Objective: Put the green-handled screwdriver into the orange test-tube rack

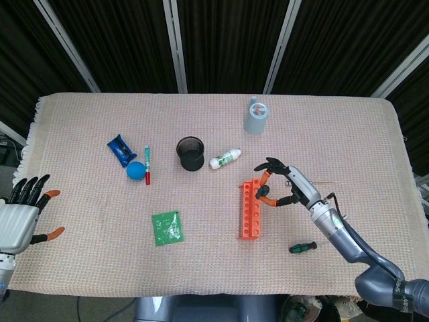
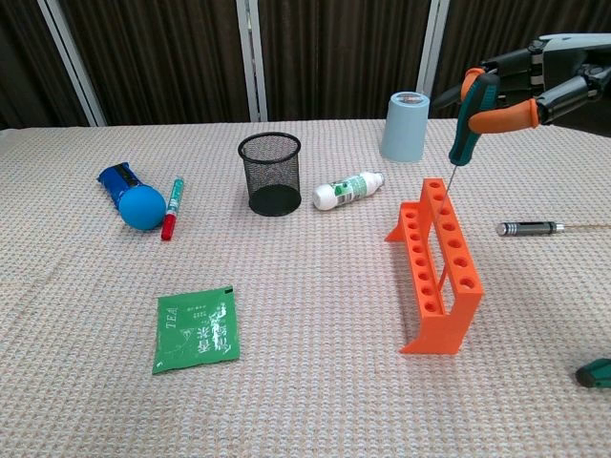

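The right hand [image 2: 535, 81] pinches the green-handled screwdriver [image 2: 465, 114] upright above the orange test-tube rack [image 2: 437, 258]'s far end; centre its tip over 1 hole, then lower straight.

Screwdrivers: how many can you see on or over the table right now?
2 certain: the green-handled screwdriver held by the right hand over the orange rack's far end, and a short green-handled one lying near the table's front right. The dark tool beside the rack may be another.

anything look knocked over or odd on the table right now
Nothing is spilled or damaged. The white bottle lies on its side beside the mesh cup, and a second screwdriver lies flat near the table's front edge. The orange rack stands upright under the screwdriver that the right hand holds.
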Robot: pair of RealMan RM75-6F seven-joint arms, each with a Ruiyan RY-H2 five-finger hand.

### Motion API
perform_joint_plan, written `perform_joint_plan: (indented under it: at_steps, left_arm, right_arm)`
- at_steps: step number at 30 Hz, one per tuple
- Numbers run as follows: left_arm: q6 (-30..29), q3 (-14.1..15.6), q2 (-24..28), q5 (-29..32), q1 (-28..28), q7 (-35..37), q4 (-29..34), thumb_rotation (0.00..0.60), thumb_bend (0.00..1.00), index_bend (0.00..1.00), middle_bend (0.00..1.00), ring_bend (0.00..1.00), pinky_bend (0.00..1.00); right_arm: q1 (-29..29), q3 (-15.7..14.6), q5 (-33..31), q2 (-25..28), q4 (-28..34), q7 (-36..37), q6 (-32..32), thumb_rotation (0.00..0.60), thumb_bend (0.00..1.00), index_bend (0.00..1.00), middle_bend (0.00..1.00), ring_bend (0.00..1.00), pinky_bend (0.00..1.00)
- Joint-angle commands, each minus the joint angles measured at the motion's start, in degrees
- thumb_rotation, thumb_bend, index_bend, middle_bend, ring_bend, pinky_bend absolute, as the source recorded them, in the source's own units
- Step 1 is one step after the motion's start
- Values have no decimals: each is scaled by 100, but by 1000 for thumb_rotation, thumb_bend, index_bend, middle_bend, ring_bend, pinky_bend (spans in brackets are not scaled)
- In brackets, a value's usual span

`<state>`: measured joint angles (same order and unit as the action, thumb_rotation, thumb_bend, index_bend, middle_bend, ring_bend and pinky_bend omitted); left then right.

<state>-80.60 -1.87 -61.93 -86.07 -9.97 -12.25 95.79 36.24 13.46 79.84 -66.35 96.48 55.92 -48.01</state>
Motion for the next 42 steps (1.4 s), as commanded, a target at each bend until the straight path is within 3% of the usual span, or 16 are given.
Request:
perform_joint_plan:
  at_steps: [1,20,30,42]
  left_arm:
    - [-7,-4,2,5,2,-4,8,491,14,245,5,0,0]
    - [-54,10,19,-34,17,-25,60,492,14,245,4,0,0]
    - [-39,17,23,-32,14,-24,67,492,15,244,4,0,0]
    - [-32,16,15,-57,-3,-8,30,492,14,244,3,0,0]
  right_arm:
    - [-3,-16,27,37,5,16,-11,600,358,630,250,0,64]
    - [-25,-151,154,182,51,141,-62,600,359,631,250,0,62]
    - [34,-235,169,-6,-83,15,-43,600,358,631,251,0,47]
    - [-64,-360,-46,-653,-487,-823,-343,600,357,626,250,0,11]
